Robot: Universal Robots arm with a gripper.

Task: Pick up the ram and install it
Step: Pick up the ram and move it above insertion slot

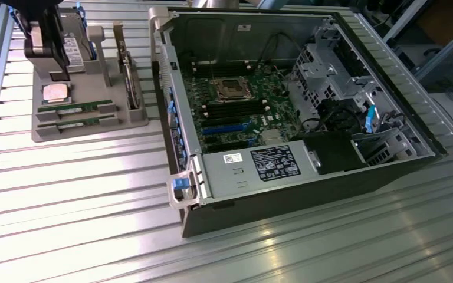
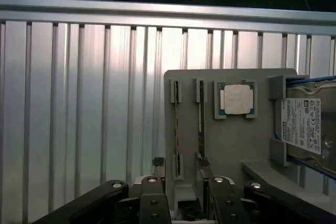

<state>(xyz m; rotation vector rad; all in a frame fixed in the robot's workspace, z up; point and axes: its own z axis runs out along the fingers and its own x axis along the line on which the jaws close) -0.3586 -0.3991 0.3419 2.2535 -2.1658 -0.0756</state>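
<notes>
Over the grey parts tray [image 1: 92,131], at the exterior view's left on the slatted aluminium table [image 1: 69,200]: the gripper [image 2: 184,205], hanging above the tray's far end, close beside the upright hard drive [image 1: 75,50]. Fingers [image 2: 152,200] set apart in the wrist view, with nothing clamped between them.

Both sticks standing on edge in their slots on the tray, parallel and side by side, neither touched by the gripper. Inner ram stick [image 1: 77,108] just beside the square silver CPU chip [image 1: 56,92]. Outer ram stick [image 1: 77,122] along the tray's near edge in the exterior view. From the wrist camera, the same pair running lengthwise toward the fingers, the inner one ending near one fingertip.

Standing on edge along the tray's side toward the computer: a wider green expansion card [image 1: 128,68].

Well apart from the gripper, at the exterior view's right: an open computer case [image 1: 289,206] lying on its side. Inside it, the green motherboard [image 1: 262,103] with a CPU socket [image 1: 230,88] and a grey labelled power supply [image 1: 262,168] nearer the camera.
</notes>
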